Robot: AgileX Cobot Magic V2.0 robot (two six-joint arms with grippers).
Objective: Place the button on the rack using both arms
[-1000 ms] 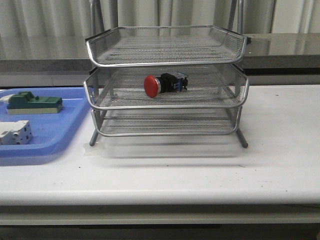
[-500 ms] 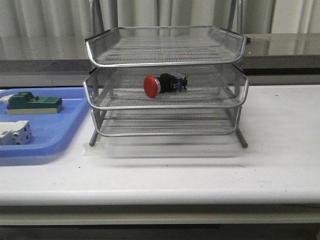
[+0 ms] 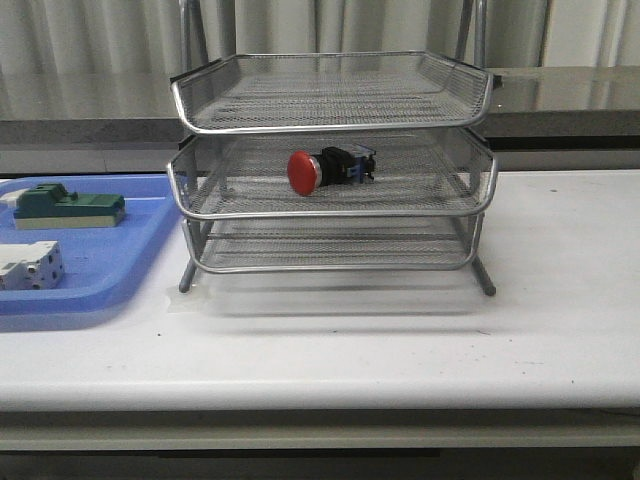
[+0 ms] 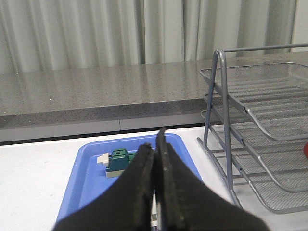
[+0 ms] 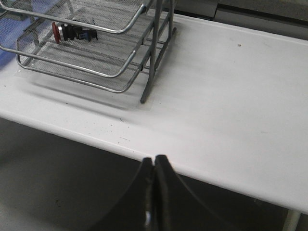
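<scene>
Since nothing shifted across the last second in the front view, the scene read as settled: the button (image 3: 330, 168) lay on its side on the middle tier of the rack (image 3: 333, 205), red cap to the left, same spot as before. Neither arm showed in that view. I'd judge the placement done and the arms pulled back. The rack stood mid-counter (image 3: 560, 300), its left legs just beside the blue tray (image 3: 110, 265), which held the green block (image 3: 68, 206) and the white terminal block (image 3: 30, 266). Open room was wide to the rack's right and along the near edge.

In the left wrist view, the left gripper (image 4: 155, 192) was closed with fingers pressed together, holding nothing, hanging over the blue tray with the green block beyond it. The rack's uprights sat to one side, well apart from the fingers.

In the right wrist view, the right gripper (image 5: 153, 192) was also closed and empty, sitting off the counter's near edge. The button (image 5: 74, 32) was visible on the middle tier, well apart. Bare counter lay between gripper and rack; the counter lip was the only edge to mind.
</scene>
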